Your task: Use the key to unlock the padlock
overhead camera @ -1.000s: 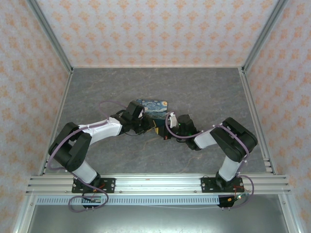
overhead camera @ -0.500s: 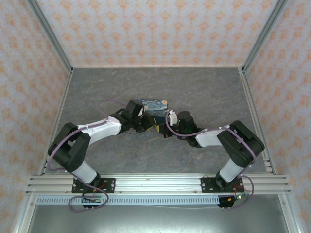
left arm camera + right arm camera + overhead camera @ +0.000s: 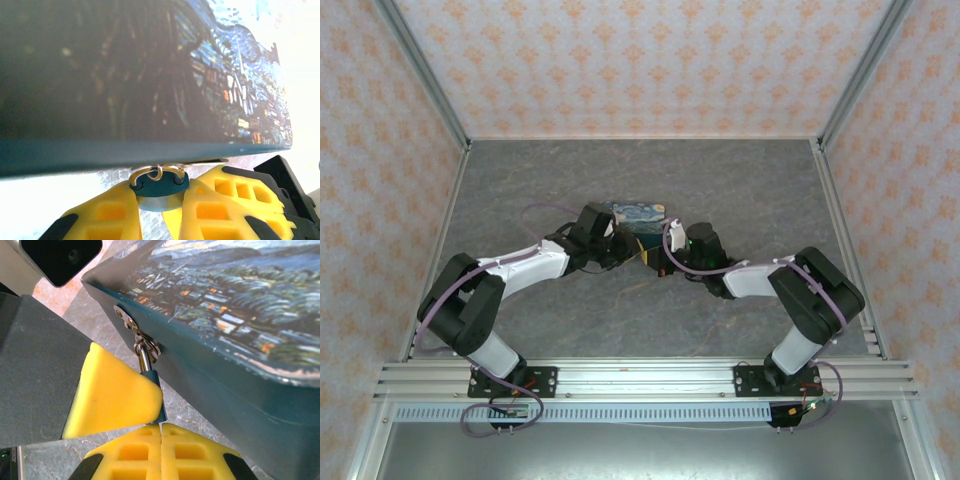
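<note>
1. Gripping the padlock [image 3: 160, 186], the left end effector [image 3: 160, 202] has its yellow fingers [image 3: 107, 217] pressed on either side of the small dark teal body.
2. The padlock sits right between those fingertips. Its thin shackle [image 3: 156, 172] pokes up just beyond them.
3. Directly past the left end effector's tips stands the painted box [image 3: 125, 75]. Its dark blue side wall is almost touching the padlock.
4. From the right wrist, the shackle runs through a small metal loop [image 3: 125, 317] fixed to the box's side.
5. The right end effector [image 3: 161, 434] is closed, its two yellow fingers pressed flat together. I cannot tell whether anything thin is pinched between them.
6. The padlock's lower edge lies just ahead of the right end effector's closed tips, nearly touching them. One left finger lies to the side.
7. Both end effectors meet at the box's near side, low over the grey surface [image 3: 740, 190].
</note>
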